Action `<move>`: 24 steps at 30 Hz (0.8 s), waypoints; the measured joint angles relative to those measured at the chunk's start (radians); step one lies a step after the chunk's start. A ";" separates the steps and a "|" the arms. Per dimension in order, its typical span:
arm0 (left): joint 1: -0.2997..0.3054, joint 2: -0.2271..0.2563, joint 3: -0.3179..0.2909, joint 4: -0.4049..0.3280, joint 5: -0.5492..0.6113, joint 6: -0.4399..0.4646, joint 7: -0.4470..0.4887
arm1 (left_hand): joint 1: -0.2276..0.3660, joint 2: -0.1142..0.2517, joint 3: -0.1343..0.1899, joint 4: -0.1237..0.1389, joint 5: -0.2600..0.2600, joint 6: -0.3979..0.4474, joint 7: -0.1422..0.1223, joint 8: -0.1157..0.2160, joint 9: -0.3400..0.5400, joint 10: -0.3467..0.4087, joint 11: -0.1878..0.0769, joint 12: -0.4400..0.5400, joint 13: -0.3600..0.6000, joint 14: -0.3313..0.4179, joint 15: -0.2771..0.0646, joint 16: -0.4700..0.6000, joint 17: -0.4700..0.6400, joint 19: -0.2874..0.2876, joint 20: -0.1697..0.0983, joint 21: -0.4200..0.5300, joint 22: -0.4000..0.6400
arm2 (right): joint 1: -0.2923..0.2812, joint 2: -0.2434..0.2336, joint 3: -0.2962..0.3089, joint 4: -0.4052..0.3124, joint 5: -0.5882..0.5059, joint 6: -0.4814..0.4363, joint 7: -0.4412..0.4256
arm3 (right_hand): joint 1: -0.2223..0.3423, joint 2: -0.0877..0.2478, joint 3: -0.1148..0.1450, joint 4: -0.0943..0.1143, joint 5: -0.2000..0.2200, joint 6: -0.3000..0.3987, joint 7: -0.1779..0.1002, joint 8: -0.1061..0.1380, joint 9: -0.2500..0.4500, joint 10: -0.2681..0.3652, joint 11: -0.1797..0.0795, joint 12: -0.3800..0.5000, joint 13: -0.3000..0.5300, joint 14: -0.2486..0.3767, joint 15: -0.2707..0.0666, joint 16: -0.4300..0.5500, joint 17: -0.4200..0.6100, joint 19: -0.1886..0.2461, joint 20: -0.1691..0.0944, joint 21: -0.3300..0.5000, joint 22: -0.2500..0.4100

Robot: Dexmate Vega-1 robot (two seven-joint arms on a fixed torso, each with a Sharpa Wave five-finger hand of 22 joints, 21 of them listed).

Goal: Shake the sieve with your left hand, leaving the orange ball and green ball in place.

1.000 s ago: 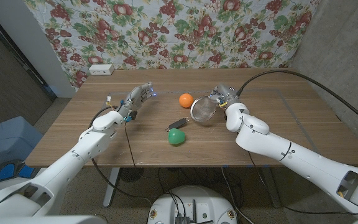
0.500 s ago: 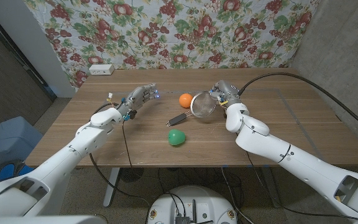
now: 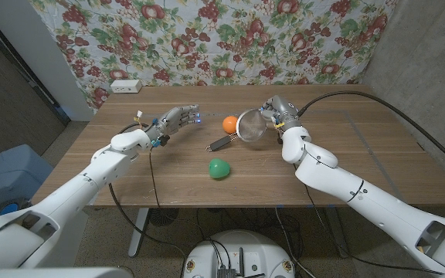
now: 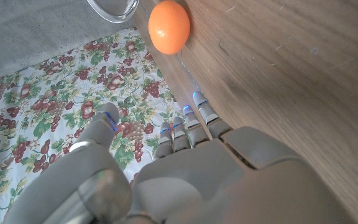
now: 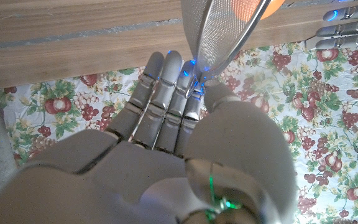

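The metal sieve (image 3: 252, 126) hangs tilted over the table's middle, its black handle (image 3: 222, 142) pointing down toward my left side. My right hand (image 3: 278, 113) pinches its rim; the right wrist view shows the mesh (image 5: 215, 32) caught between thumb and fingers. The orange ball (image 3: 230, 123) sits on the table just left of the sieve, close to its rim, and also shows in the left wrist view (image 4: 169, 27). Nearer the front edge lies the green ball (image 3: 219, 168). My left hand (image 3: 176, 119) hovers left of the orange ball, fingers spread, holding nothing.
A white box (image 3: 126, 86) stands at the table's back left corner. A thin cable (image 3: 154, 166) trails from my left wrist across the table to its front edge. A floral cloth (image 3: 222, 38) hangs behind the table.
My right hand has raised and tipped the sieve, so its handle has lifted away from the green ball. My left hand has edged right toward the orange ball. Both balls stay put.
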 measured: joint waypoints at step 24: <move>-0.042 0.023 0.021 0.022 0.014 -0.001 -0.106 | 0.115 -0.055 -0.002 0.002 0.000 0.087 -0.012 0.026 0.005 0.089 -0.031 0.010 0.000 0.090 -0.043 0.000 0.005 0.034 0.002 -0.027 0.000 | -0.033 -0.011 0.061 -0.021 0.035 0.111 -0.002 | 0.000 0.000 0.000 0.000 0.000 0.000 0.000 0.004 0.004 0.000 0.000 0.000 0.005 0.004 -0.004 -0.015 0.028 -0.016 0.002 0.027 -0.005</move>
